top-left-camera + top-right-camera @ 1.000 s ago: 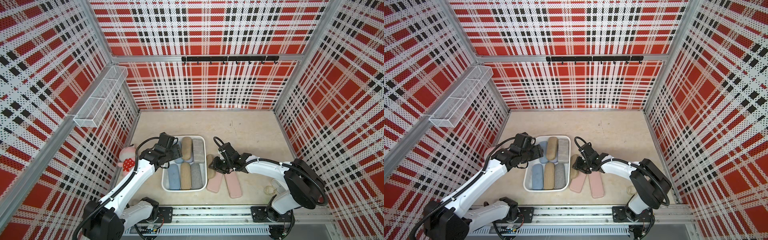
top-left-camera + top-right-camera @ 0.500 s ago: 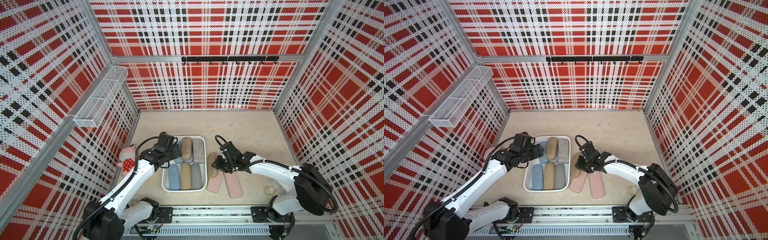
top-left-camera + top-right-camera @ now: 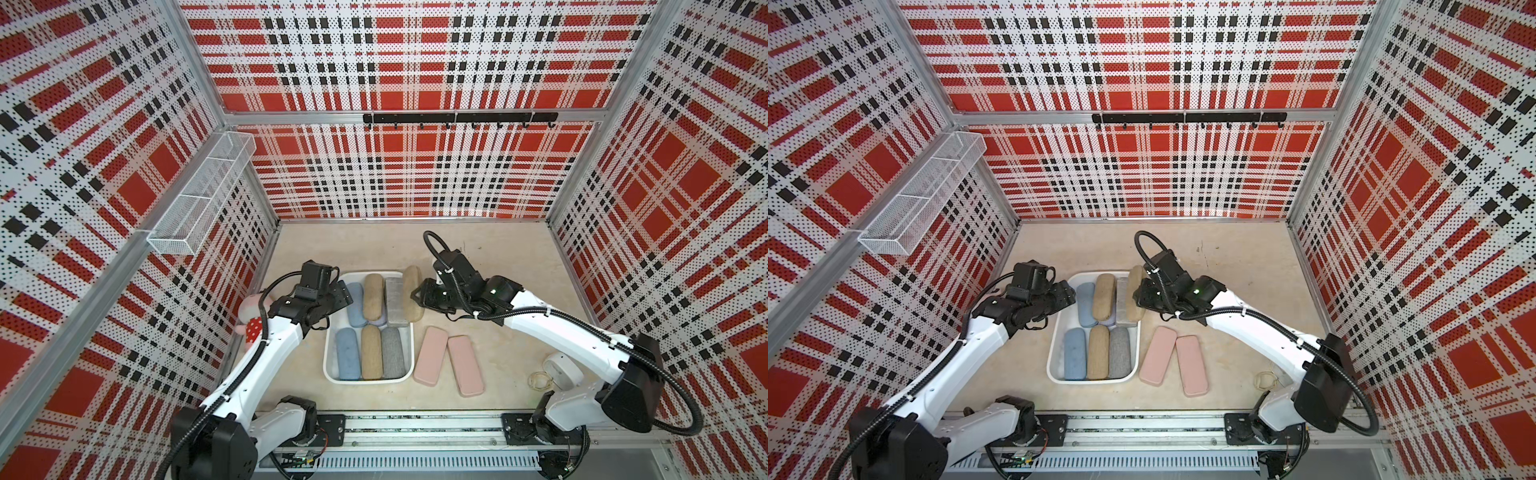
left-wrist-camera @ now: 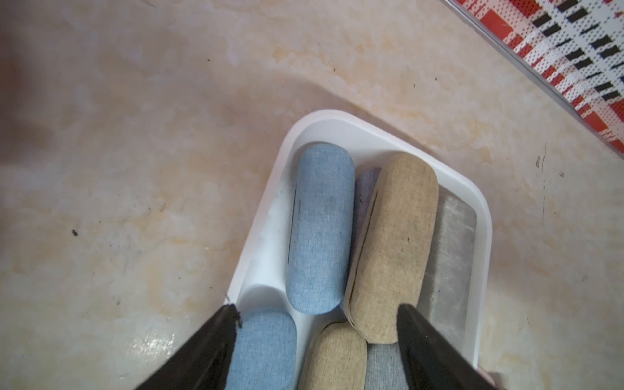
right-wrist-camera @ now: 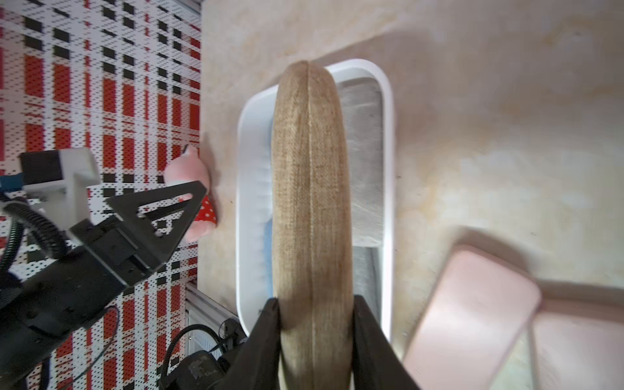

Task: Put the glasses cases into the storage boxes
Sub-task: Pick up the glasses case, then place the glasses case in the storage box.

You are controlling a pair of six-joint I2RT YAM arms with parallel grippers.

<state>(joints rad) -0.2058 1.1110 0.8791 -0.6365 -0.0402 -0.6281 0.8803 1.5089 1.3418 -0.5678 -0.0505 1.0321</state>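
White tub (image 3: 330,374): fabric cases (image 3: 371,353) inside | right fingers (image 5: 266,337) clamped on tan case (image 5: 310,202) | left fingers (image 4: 209,347) parted, empty

We could not tell what lay in the tub (image 5: 388,152) under the tan case (image 5: 312,189) clamped between the right fingers (image 5: 263,344). Beside those fingers, the pink cases (image 5: 472,310) were blurred and cut by the frame edge. Between the left fingers (image 4: 202,358), a blue case (image 4: 263,351) and a second tan case (image 4: 337,361) ran out of view; a lavender case (image 4: 366,189) showed only a sliver. The left arm (image 3: 270,353) half hid the plush toy (image 3: 252,328).
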